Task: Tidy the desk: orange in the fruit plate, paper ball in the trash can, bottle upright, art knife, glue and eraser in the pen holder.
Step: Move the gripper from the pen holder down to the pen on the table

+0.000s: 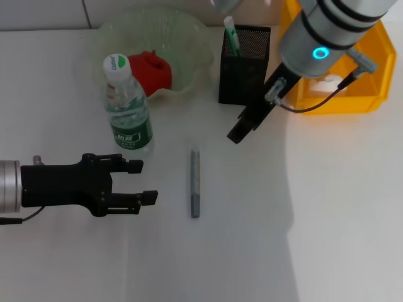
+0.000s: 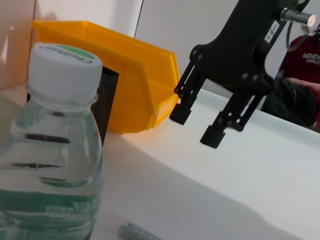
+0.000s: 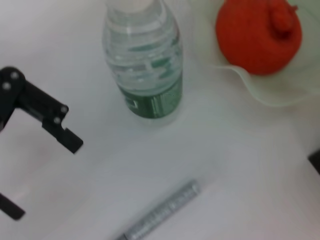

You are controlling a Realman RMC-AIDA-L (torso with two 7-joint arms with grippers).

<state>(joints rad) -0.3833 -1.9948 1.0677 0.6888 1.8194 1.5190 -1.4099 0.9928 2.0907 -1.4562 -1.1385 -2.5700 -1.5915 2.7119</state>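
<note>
White desk (image 1: 327, 226) — upright bottle (image 1: 128, 107) beside left gripper (image 1: 142, 182), jaws apart.

Left arm enters from left edge, lies low and level, wrist silver, black left gripper (image 1: 146, 182) pointing right, 2 fingers spread apart, nothing between them. Right arm comes down from top right, grey wrist with blue ring light, right gripper (image 2: 196, 129) angled down-left, fingers parted, empty, above table.

Green print on bottle cap (image 1: 116, 63) & label (image 1: 130, 134), none legible
</note>
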